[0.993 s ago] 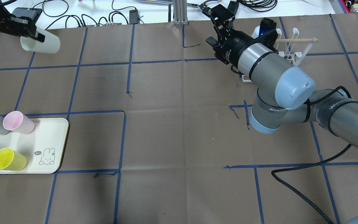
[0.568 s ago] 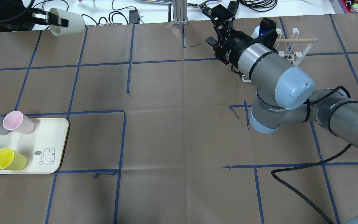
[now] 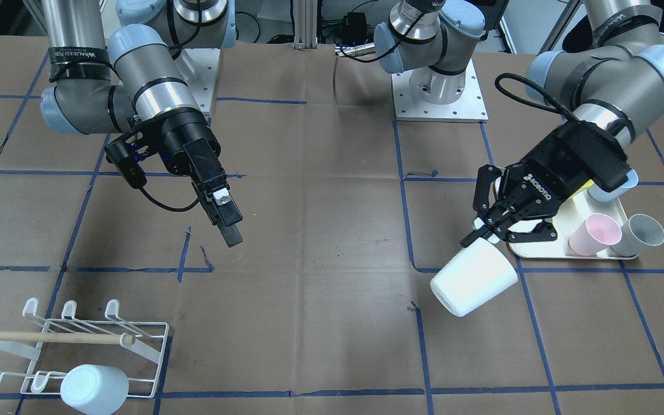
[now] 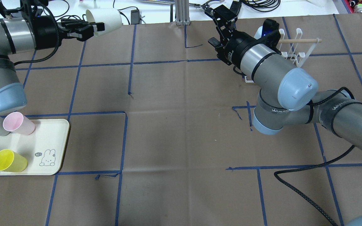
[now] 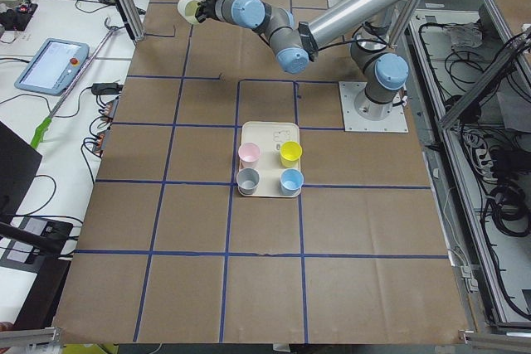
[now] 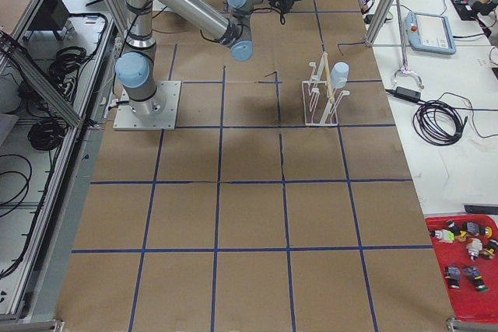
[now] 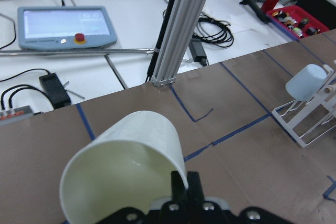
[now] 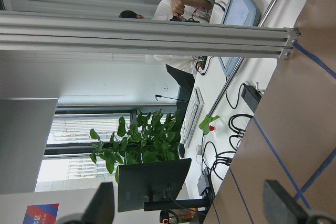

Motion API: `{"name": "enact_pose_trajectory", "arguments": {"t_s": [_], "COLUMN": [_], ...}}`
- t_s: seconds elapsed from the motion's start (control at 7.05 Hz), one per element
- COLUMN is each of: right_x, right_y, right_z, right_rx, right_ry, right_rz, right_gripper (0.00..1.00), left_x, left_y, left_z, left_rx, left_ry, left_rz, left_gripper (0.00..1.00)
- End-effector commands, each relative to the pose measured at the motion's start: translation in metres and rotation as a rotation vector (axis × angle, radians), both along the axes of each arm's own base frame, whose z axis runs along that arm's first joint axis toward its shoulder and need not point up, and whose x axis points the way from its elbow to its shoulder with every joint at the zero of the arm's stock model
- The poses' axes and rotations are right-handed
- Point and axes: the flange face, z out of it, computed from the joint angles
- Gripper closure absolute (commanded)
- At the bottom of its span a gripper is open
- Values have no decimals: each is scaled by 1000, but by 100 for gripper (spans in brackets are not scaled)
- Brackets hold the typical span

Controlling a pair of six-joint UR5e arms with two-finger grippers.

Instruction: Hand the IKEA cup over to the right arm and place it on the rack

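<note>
The IKEA cup (image 4: 104, 18), a white one, hangs tilted over the table's back left edge, its mouth towards the left arm. My left gripper (image 4: 90, 29), the ROBOTIQ claw, is shut on its rim, as the front-facing view shows with the cup (image 3: 473, 276) below the claw (image 3: 485, 235). The left wrist view has the cup (image 7: 126, 166) filling the foreground. My right gripper (image 4: 226, 9), slim and black, hovers by the rack (image 4: 294, 50). Its fingertips (image 8: 102, 203) stand wide apart with nothing between them. The white wire rack (image 3: 78, 340) carries a pale blue cup (image 3: 94, 389).
A cream tray (image 4: 52, 141) at the near left holds yellow (image 4: 8, 160), pink (image 4: 19, 123), grey and blue cups. A black cable (image 4: 297, 191) hangs from the right arm. Cables and an aluminium post (image 4: 181, 12) lie behind the table's back edge.
My left arm has swung the white cup to the right and farther back along the table's far edge. The right arm has stayed where it was.
</note>
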Motion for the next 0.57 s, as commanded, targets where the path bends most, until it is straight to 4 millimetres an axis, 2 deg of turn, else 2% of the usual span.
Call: {"name": "enact_pose_trajectory", "arguments": {"t_s": [0.0,0.14,0.28,0.43], "right_x": [0,0,0,0], "right_y": [-1,-1,1,1], "right_z": [-2,-3,0,-3], "right_rx": [6,27,48,84], "right_ry": [-7,-31,-77,-133], "right_rz": [0,2,-11,-27], "right_gripper": [0,0,0,0], "left_x": [-55,-67,-77,-98], "left_y": [46,59,61,66], "left_z": [-38,-48,-47,-47], "left_rx": [-95,-110,-105,-67], "left_ry": [57,60,65,75], "left_rz": [-128,-147,-166,-184], "left_gripper": [100,100,100,100]}}
